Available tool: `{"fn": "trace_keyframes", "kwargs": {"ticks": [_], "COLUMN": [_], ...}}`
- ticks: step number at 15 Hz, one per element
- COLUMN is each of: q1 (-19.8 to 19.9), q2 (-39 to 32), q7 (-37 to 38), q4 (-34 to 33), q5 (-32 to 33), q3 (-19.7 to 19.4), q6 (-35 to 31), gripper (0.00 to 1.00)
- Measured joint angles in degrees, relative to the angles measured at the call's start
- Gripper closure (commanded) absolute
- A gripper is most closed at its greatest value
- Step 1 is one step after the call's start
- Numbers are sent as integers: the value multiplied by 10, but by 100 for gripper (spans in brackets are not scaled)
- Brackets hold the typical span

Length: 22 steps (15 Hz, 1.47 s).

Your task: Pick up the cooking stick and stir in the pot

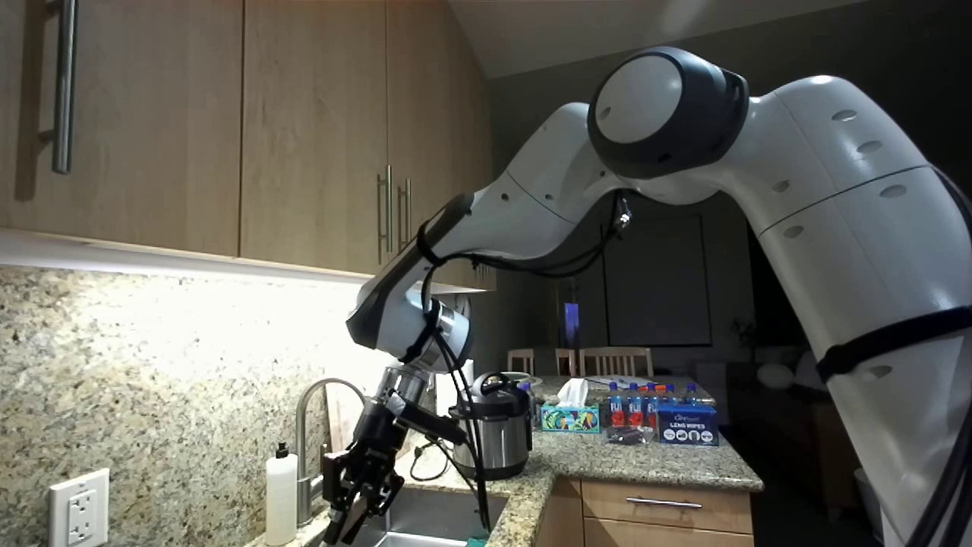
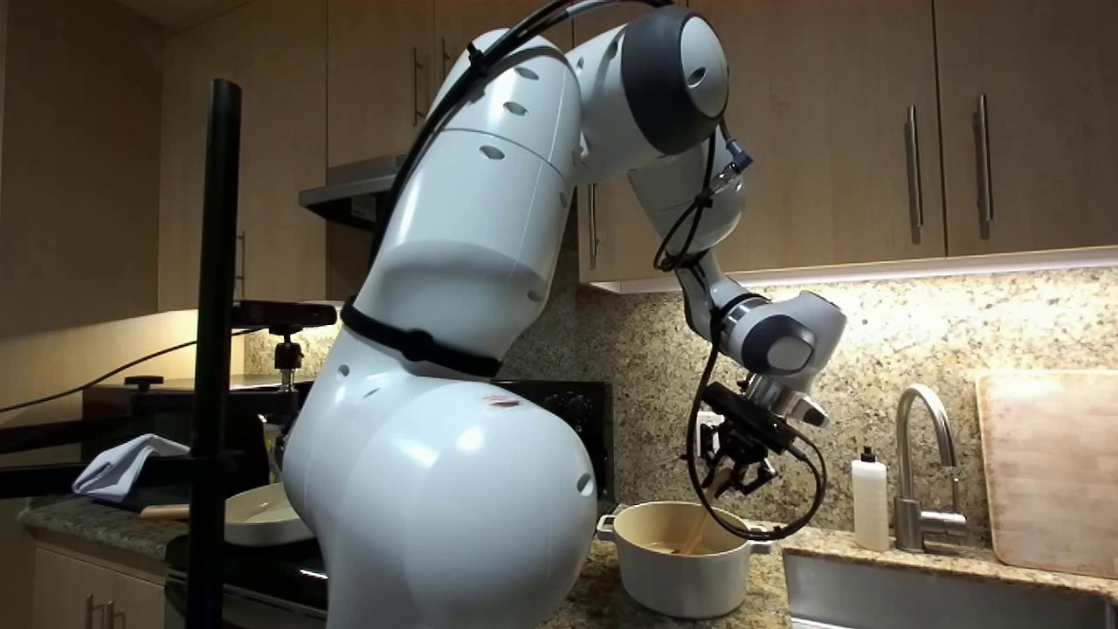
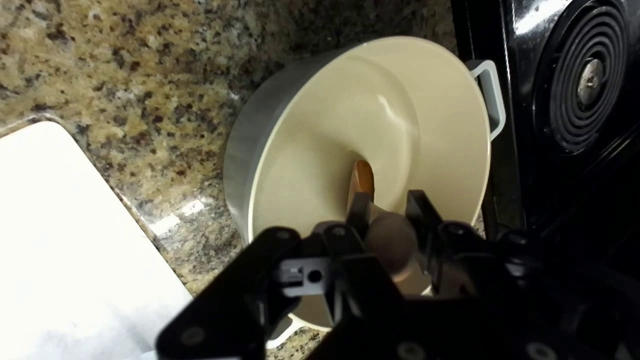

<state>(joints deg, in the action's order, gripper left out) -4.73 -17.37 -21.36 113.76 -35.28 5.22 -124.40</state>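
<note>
In the wrist view, the pot (image 3: pixel 445 102) is hidden at six o'clock by the gripper (image 3: pixel 388 206); the wooden stick (image 3: pixel 392 242) is partly blurred. In an exterior view, the cutting board (image 2: pixel 1048 472) is cropped at three o'clock.

The backsplash (image 1: pixel 220 357) is washed out by light from beneath the cabinets (image 1: pixel 315 137). In the wrist view, the pincer (image 3: pixel 390 207) is blurred

The glossy white, dark-jointed robot arm (image 2: pixel 480 288) arches high at the grey-capped elbow (image 1: pixel 668 114), its smooth white forearm (image 1: pixel 524 205) sloping down to a rounded white wrist (image 2: pixel 790 336). Below, the black gripper (image 3: pixel 388 207) tilts downward, slim black fingers (image 3: pixel 422 210) gripping, tips apart.
</note>
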Motion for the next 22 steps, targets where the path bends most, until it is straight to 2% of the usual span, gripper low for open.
{"fn": "trace_keyframes", "kwargs": {"ticks": [6, 13, 17, 22], "q1": [2, 18, 8, -11], "q2": [-13, -7, 20, 48], "q7": [52, 62, 79, 109], "q4": [-28, -22, 10, 89], "q5": [24, 26, 48, 101], "q3": [7, -2, 3, 11], "q6": [0, -1, -11, -36], "gripper": [94, 94, 94, 94]}}
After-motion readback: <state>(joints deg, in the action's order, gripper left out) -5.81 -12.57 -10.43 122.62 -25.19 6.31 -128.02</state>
